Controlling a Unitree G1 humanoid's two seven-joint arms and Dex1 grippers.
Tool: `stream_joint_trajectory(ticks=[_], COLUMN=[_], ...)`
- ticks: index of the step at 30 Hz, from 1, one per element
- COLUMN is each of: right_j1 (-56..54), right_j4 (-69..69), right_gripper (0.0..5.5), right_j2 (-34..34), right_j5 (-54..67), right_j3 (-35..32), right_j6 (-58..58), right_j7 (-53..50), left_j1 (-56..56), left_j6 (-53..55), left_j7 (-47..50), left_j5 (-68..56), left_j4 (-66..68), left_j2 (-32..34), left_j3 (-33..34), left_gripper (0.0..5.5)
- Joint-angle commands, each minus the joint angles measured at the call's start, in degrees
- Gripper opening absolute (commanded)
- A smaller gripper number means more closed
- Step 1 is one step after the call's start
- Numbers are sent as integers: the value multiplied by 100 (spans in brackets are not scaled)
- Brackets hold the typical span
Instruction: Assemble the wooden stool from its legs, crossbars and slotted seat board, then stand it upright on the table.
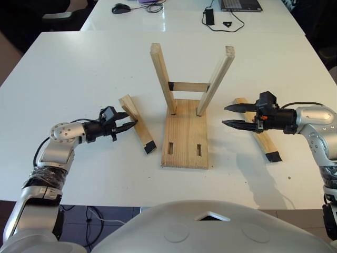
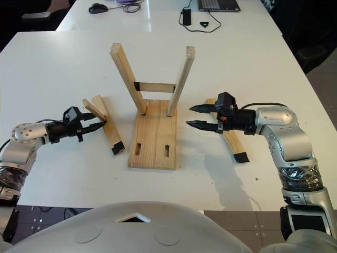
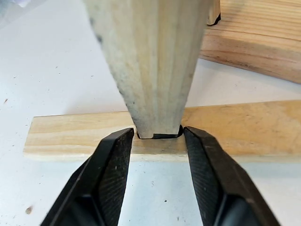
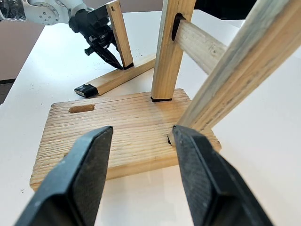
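My L hand (image 1: pixel 130 120), narrow, straddles loose leg (image 1: pixel 143 138); its axis runs lower-right. R hand (image 1: pixel 225 115) wide, right of seat board (image 1: pixel 184 143).

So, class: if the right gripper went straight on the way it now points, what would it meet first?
Probably the nearer upright leg, low down where it enters the seat board. The open right gripper aims about there, though depth is unclear.

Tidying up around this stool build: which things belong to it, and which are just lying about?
Stool job: seat board, two standing legs, their crossbar, loose leg with crossbar, loose leg on the right.
Lying about: mouse, laptop, charger.
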Motion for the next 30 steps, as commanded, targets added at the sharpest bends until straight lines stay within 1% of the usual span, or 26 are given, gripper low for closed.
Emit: stream_joint_trajectory(ticks=[1, 4, 10, 15, 20, 23, 27, 30], right_j1=[-100, -69, -36, 94, 204, 176, 165, 158], right_j4=[50, 43, 79, -11, -76, -60, -46, -44], right_gripper=[234, 234, 234, 234, 234, 234, 234, 234], right_j2=[-16, -30, -27, -2, 16, 32, 40, 55], right_j5=[-105, -114, -182, -164, -134, -132, -141, -150], right_j3=[37, 38, 25, -29, -76, -68, -55, -31], right_j6=[-100, -127, -138, -145, -155, -155, -168, -168], right_j7=[19, 29, -56, -121, -184, -202, -205, -207], left_j1=[188, 301, 391, 453, 459, 122, -699, -944], left_j6=[344, 617, 1250, 1896, 2374, 2663, 3010, 3223], left_j7=[89, -29, -37, -187, -206, 80, 943, 1267], left_j5=[300, -95, -585, -1138, -1683, -1972, -2138, -2289], left_j4=[252, -126, -1336, -2645, -3670, -3888, -3613, -3541], left_j2=[-315, -332, -70, 256, 371, 192, -323, -654], left_j3=[-101, 170, 834, 1481, 1906, 2044, 2103, 2066], left_gripper=[263, 267, 267, 267, 267, 267, 267, 267])
